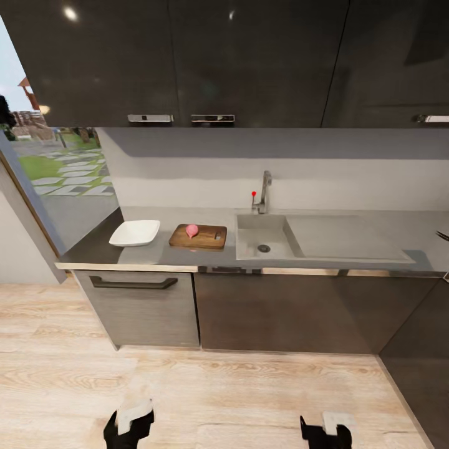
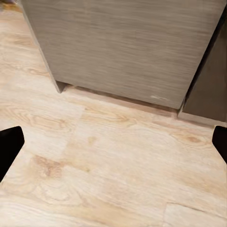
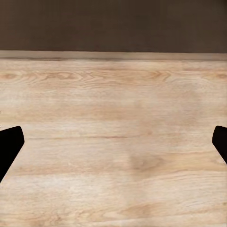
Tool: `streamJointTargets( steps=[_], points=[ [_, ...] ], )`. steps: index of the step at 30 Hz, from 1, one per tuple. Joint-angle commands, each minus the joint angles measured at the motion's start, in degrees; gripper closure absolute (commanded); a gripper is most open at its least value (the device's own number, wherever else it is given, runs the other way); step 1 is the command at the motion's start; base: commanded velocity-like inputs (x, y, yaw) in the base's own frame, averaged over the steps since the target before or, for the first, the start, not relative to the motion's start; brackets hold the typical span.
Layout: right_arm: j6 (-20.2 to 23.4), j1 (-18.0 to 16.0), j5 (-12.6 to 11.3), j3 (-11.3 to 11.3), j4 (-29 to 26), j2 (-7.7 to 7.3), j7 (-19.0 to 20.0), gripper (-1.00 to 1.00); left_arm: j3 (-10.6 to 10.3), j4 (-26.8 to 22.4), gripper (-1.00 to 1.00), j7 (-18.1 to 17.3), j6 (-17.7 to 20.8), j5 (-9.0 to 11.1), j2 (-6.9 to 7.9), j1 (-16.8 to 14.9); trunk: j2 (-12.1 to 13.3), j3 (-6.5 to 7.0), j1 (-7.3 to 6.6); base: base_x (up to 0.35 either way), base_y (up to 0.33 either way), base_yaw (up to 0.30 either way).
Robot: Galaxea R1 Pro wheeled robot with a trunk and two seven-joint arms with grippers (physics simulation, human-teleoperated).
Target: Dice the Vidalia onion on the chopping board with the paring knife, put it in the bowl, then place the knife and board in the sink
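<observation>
The dark brown chopping board (image 1: 206, 240) lies on the grey countertop (image 1: 93, 249), left of the sink (image 1: 274, 236). A pinkish onion (image 1: 192, 231) rests on the board's left half. Near the board's right end is a small dark thing (image 1: 217, 234), too small to identify. The white bowl (image 1: 135, 232) sits left of the board. The sink basin holds nothing but its drain (image 1: 264, 248). Both arms hang low over the floor, far from the counter. My left gripper (image 1: 128, 430) (image 2: 113, 146) and right gripper (image 1: 325, 433) (image 3: 113, 146) are open and hold nothing.
Dark cabinets run under the worktop, with a handled drawer front (image 1: 134, 284) at the left. A chrome tap (image 1: 265, 193) with a red knob stands behind the basin, and the drainboard (image 1: 343, 237) lies to its right. Light wooden floor (image 1: 237, 393) stretches between me and the cabinets.
</observation>
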Motion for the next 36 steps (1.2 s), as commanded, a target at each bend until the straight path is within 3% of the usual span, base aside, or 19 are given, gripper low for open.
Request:
streamJointTargets(
  steps=[1,7,9,12,36],
  points=[
    [-0.1,0.0,-0.5,0.5,-0.1,-0.1,-0.3,-1.0,-0.6,0.2,-1.0,0.3,-2.2,0.1,0.0,0.6,-0.1,-0.07,0.01,0.0,0.0,0.0],
    [-5.1,0.0,-0.6,0.7,1.2,-0.73,-0.2,-1.0,-0.6,0.2,-1.0,0.2,-5.0,0.1,0.14,1.7,-0.1,-0.07,0.01,0.0,0.0,0.0],
    [-9.4,-0.1,-0.7,0.6,5.7,-1.31,-0.3,-1.0,-0.5,0.1,-1.0,0.3,-4.8,0.1,0.17,1.8,-0.1,-0.07,0.01,0.0,0.0,0.0],
    [-11.0,-0.1,-0.7,0.5,8.2,-1.49,-0.2,-1.0,-0.5,0.1,-1.0,0.3,-4.3,0.1,0.23,1.9,-0.1,-0.07,0.01,0.0,0.0,0.0],
    [-12.6,0.0,-1.1,0.3,9.7,-1.65,-0.7,-1.0,-0.5,0.1,-1.0,0.4,-1.6,0.1,0.34,1.9,-0.1,0.05,0.01,0.0,0.0,-0.024]
  ],
)
